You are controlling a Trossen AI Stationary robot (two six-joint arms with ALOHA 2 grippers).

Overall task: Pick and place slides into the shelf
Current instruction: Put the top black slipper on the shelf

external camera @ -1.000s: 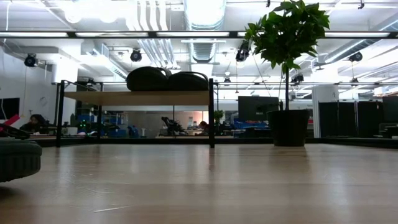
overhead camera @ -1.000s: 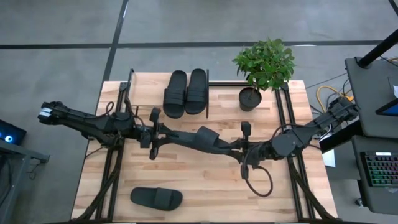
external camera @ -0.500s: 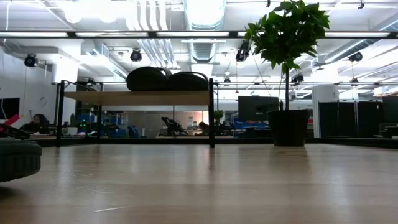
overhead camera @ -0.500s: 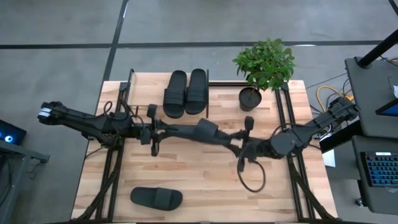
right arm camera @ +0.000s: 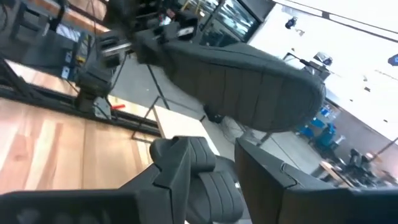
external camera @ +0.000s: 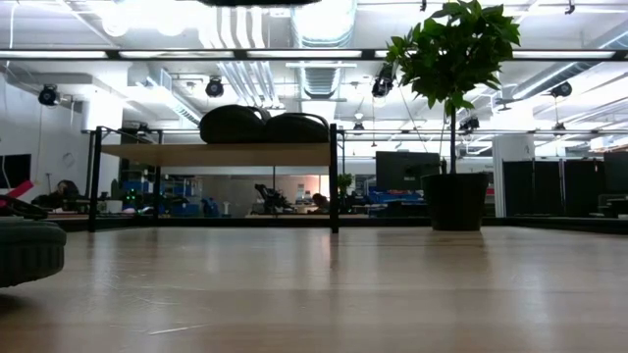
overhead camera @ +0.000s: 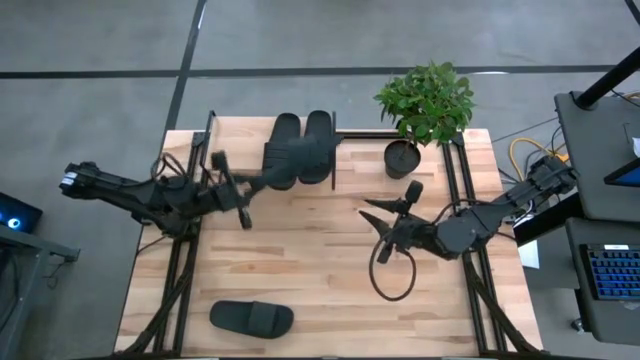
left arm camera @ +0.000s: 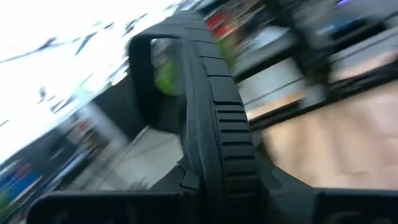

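Note:
Two black slides (overhead camera: 317, 140) lie side by side on the shelf (overhead camera: 235, 140), also seen in the low view as slides (external camera: 263, 126) on the shelf board (external camera: 226, 154). A third slide (overhead camera: 252, 318) lies flat near the table's near edge. My left gripper (overhead camera: 245, 188) is shut on the fourth slide (overhead camera: 278, 170) and holds it in the air above the shelf's front. My right gripper (overhead camera: 378, 225) hangs open over the table's middle right, and its wrist view shows the carried slide's sole (right arm camera: 249, 74) well ahead of it. My left gripper pinches the slide's sole near one end (left arm camera: 224, 168) between its two fingers, reaching level from the table's left. The slide is lifted clear and extends past the fingers toward the shelf, turned on edge in the wrist view, with its strap (left arm camera: 149, 74) to one side.
A potted plant (overhead camera: 403, 158) stands at the far right, beside the shelf's right post (overhead camera: 333, 150). A cable loop (overhead camera: 390, 280) hangs below my right arm. Bare wood lies between the shelf and the near slide.
The right gripper has let go of the slide, opened and moved a little toward the table's far side. The left gripper has carried the slide from the table's middle toward the far left, up over the shelf's front; its dark edge now shows at the top of the low view.

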